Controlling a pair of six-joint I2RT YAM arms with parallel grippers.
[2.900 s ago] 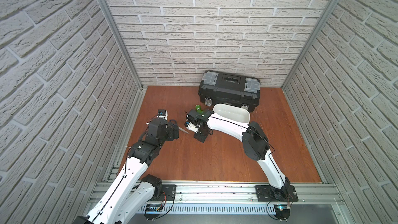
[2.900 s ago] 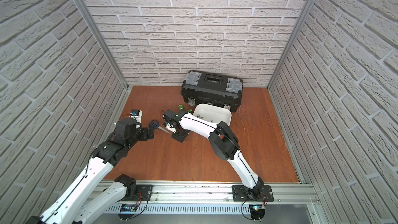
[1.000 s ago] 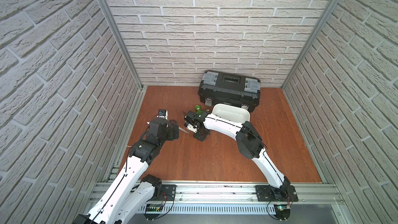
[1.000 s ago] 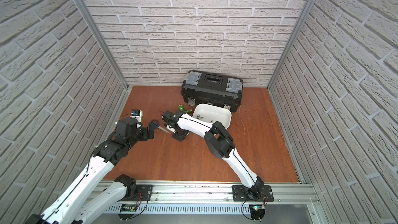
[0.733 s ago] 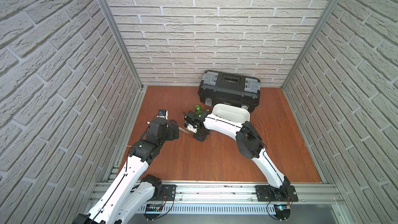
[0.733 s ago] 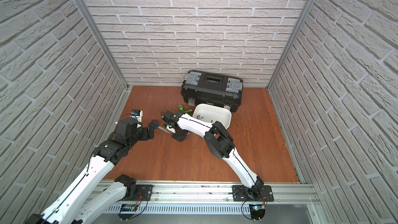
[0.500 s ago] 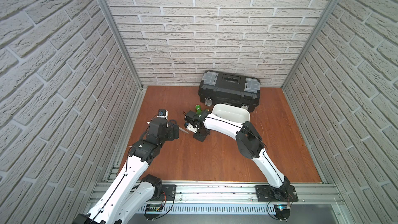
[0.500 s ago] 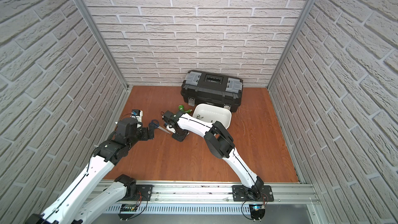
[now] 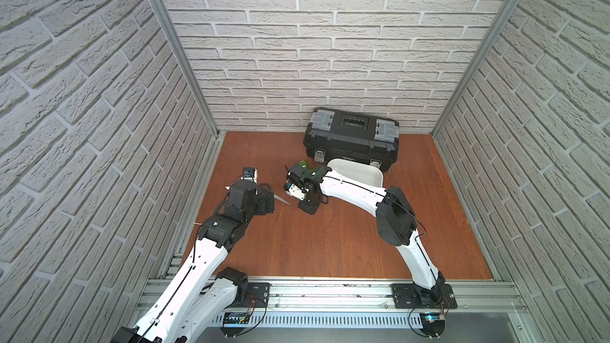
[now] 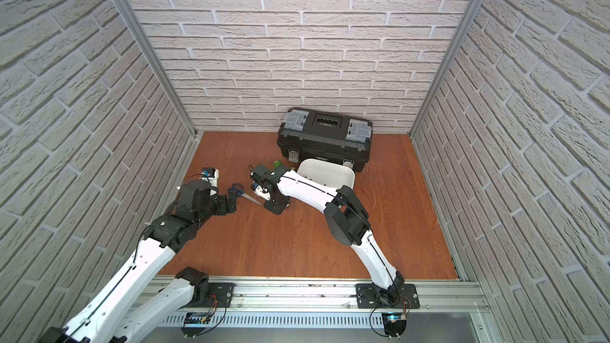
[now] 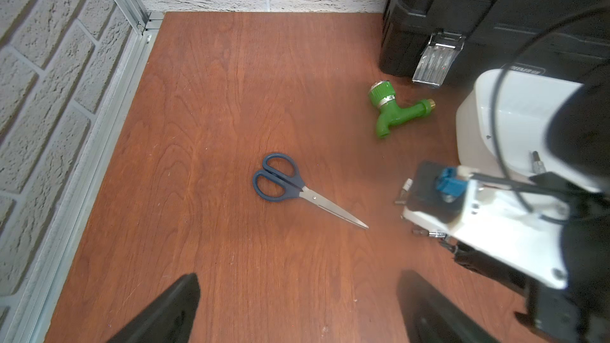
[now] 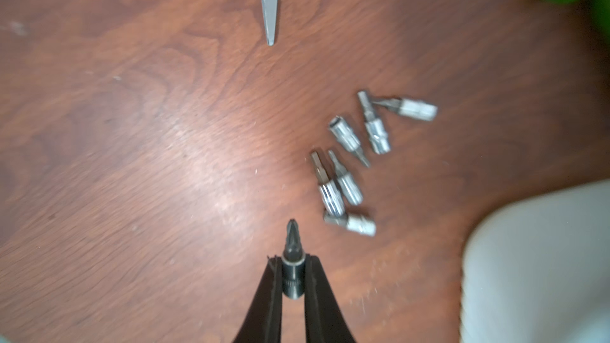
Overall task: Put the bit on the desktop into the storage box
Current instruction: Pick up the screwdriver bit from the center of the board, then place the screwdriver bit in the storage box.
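The reddish-brown wood-grain tabletop (image 9: 330, 242) is enclosed on three sides by brick-pattern walls; a black toolbox (image 9: 351, 138) with grey latches is stood at the far edge, lid closed. The white storage box (image 9: 361, 173) is placed just in front of the toolbox, open at the top, and part of its near rim is crossed by the right arm (image 9: 350, 189). A small metal item (image 11: 535, 161) is seen inside the storage box; its kind cannot be told.

The left claw (image 11: 297, 278) is held low over the left part of the tabletop, released, its jaws spread wide and nothing between them. A pair of blue-handled scissors (image 11: 297, 189) is laid flat just beyond it, blades closed and pointed toward the right arm. A green tap (image 11: 392, 110) is laid on its side between the scissors and the toolbox, near the storage box.

The right claw (image 12: 293, 260) is clenched on a single dark bit, the held bit (image 12: 292, 275), whose cross-shaped tip is projected past the fingertips; whether it is clear of the tabletop cannot be told. Six loose bits (image 12: 350, 186) are scattered on the tabletop just beside the claw, between the scissor point and the storage box; several are touching one another.
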